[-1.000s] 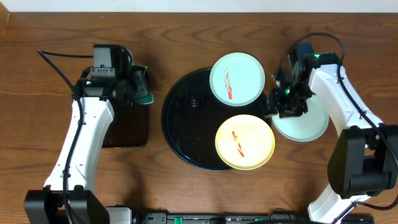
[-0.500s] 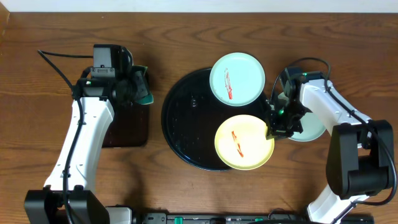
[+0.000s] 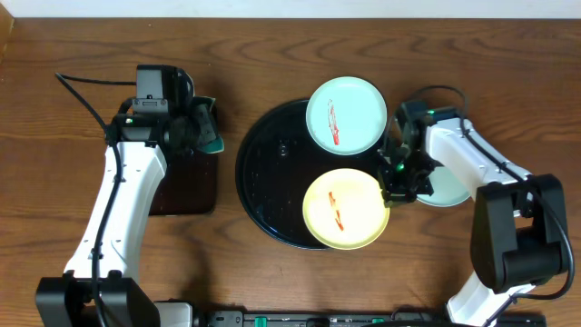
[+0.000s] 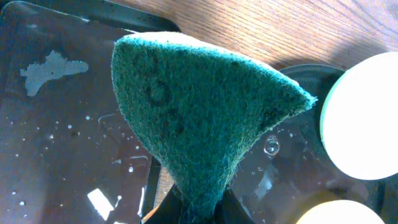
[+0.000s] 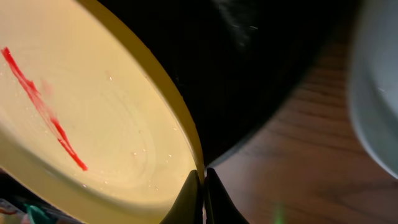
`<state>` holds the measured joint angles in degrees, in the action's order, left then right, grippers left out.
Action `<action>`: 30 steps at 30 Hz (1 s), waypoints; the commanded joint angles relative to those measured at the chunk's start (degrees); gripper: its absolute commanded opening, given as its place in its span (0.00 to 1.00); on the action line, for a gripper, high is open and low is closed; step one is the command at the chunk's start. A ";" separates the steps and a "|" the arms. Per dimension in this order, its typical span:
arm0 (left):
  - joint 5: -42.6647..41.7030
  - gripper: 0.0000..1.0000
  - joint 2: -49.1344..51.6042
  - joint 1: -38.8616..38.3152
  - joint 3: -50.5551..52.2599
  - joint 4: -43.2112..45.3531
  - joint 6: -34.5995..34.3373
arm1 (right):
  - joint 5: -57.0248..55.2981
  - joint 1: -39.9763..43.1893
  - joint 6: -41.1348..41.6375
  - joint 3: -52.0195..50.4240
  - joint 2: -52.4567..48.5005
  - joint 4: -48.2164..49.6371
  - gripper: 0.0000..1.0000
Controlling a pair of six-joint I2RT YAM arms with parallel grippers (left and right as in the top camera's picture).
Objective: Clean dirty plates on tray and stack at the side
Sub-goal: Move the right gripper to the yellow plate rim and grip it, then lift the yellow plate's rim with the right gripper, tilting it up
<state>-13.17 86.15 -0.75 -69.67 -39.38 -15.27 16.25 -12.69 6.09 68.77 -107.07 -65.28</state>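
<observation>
brown wood tabletop (image 3: 272,54) carried everything. overhead: the right gripper (image 3: 392,186) pinched the yellow plate (image 3: 340,211) at its rim, likely to move it further onto the round tray (image 3: 268,173). a smeared mint plate (image 3: 346,115) lay just ahead of that hand, and a second mint plate (image 3: 451,189) sat beside it on the wood: three plates. left wrist: the left gripper (image 4: 196,208) clamped one green sponge (image 4: 199,118), seemingly ready to wipe, over the rectangular tray (image 4: 56,143). right wrist: the fingers were tight on the yellow rim.

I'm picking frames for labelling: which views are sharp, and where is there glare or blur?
Overhead: evenly lit and sharp, faint sheen on the large round glossy black tray. Left wrist: green scouring sponge crisp, pale round plate blown out white. Right wrist: pale yellow round plate and pale mint plate edge soft.
</observation>
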 commanded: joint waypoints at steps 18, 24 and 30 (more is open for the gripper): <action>0.37 0.08 0.33 0.09 0.57 -0.70 -0.70 | 0.63 -15.98 20.94 0.39 0.68 22.29 0.01; 0.35 0.08 0.33 0.09 0.57 -1.70 -0.70 | -7.04 -21.42 27.26 0.39 0.66 25.83 0.01; 0.33 0.07 0.33 0.02 0.57 -4.35 -0.74 | -10.14 -23.74 28.61 0.37 0.63 25.90 0.30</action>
<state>-13.17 86.15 -0.75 -69.67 -42.92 -15.27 9.34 -35.59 32.47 68.79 -107.07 -39.53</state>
